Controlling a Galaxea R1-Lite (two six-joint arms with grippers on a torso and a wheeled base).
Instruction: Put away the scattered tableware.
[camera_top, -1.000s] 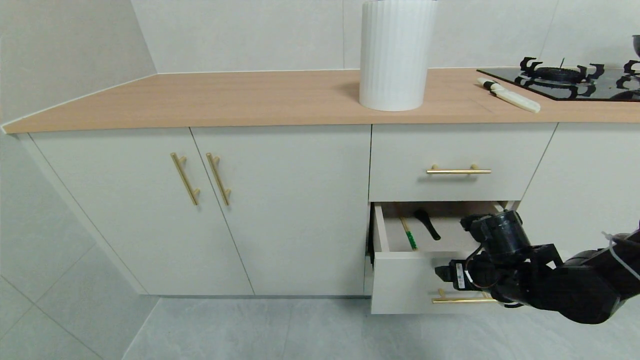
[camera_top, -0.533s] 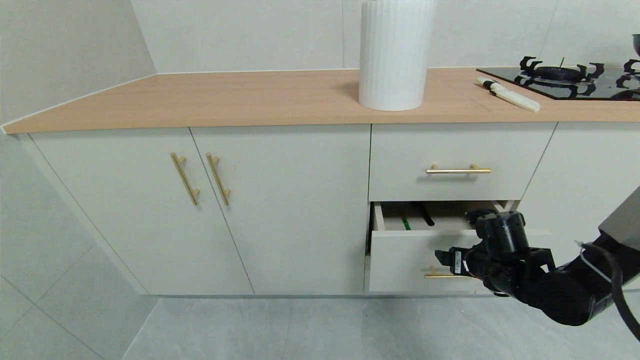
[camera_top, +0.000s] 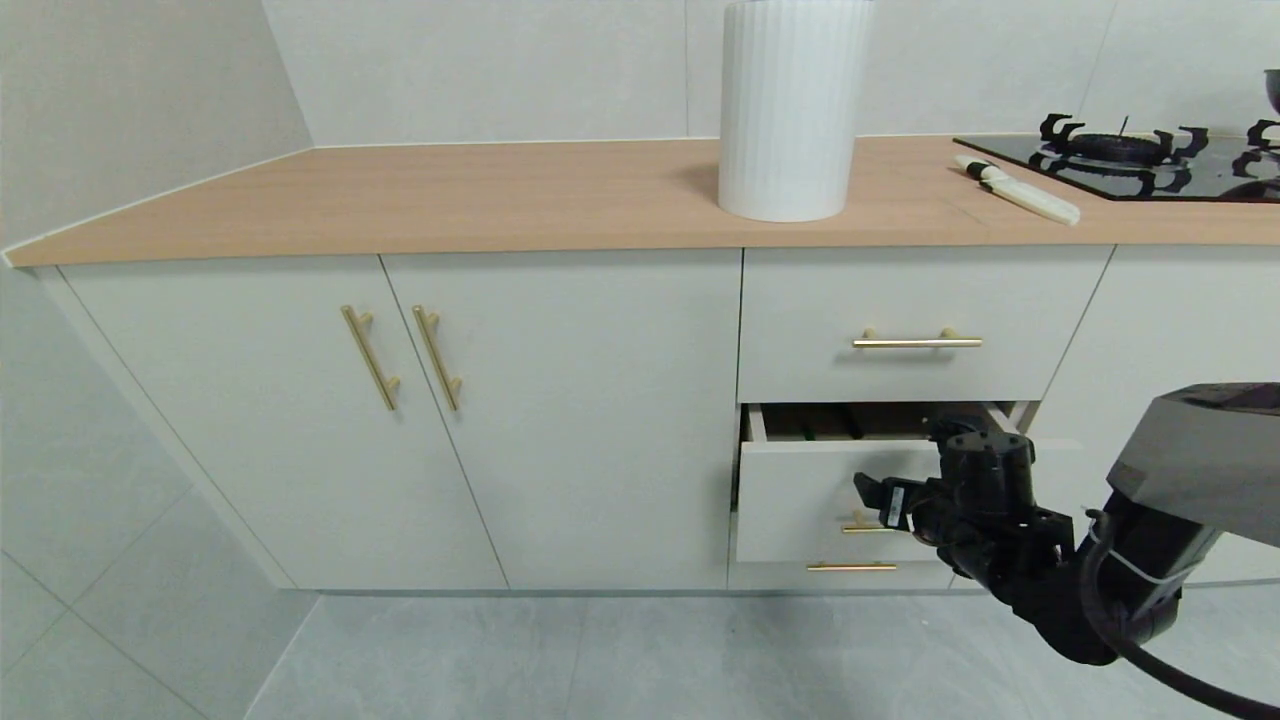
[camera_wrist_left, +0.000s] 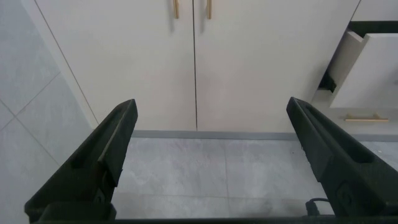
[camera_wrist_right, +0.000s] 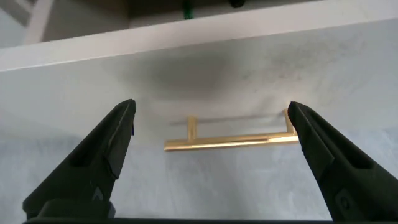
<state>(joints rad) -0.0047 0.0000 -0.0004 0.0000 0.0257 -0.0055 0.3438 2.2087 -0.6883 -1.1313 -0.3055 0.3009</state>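
We find the right hand (camera_wrist_right: 210, 112) spread wide and holding nothing, with one finger on either side of the gold bar handle (camera_wrist_right: 239, 142) of the pale grey drawer (camera_top: 800, 485). The drawer stands slightly open. Inside it lie green-tipped chopsticks (camera_wrist_right: 185, 9) and a black utensil (camera_wrist_right: 237, 2). The cream-coloured knife (camera_top: 1018, 190) lies on the wooden desk (camera_top: 450, 200), just beside the black hob (camera_top: 1150, 165). The left hand (camera_wrist_left: 210, 106) is wide open and empty, facing the pale cupboard doors (camera_wrist_left: 249, 56).
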